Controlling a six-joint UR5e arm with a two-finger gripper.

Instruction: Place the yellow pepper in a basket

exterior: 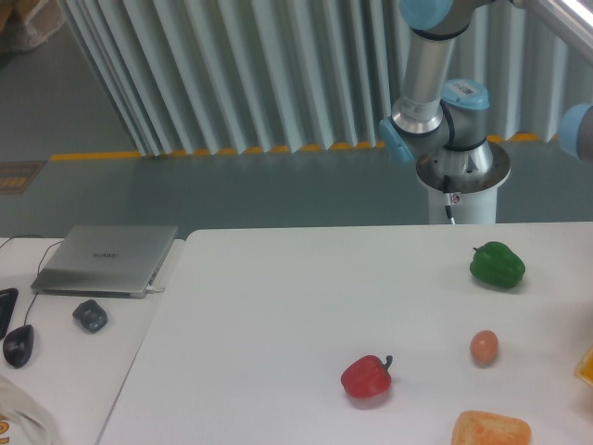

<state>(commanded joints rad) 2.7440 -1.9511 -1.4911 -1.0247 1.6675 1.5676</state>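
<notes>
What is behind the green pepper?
Behind the green pepper is bare white table, then the robot's round base past the table edge, and grey slatted wall. The table spot right behind the pepper is hidden by it.

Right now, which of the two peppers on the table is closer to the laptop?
The red pepper, in the front middle of the table with its dark stem up. The green pepper lies farther back and right, farther from the laptop.
</notes>
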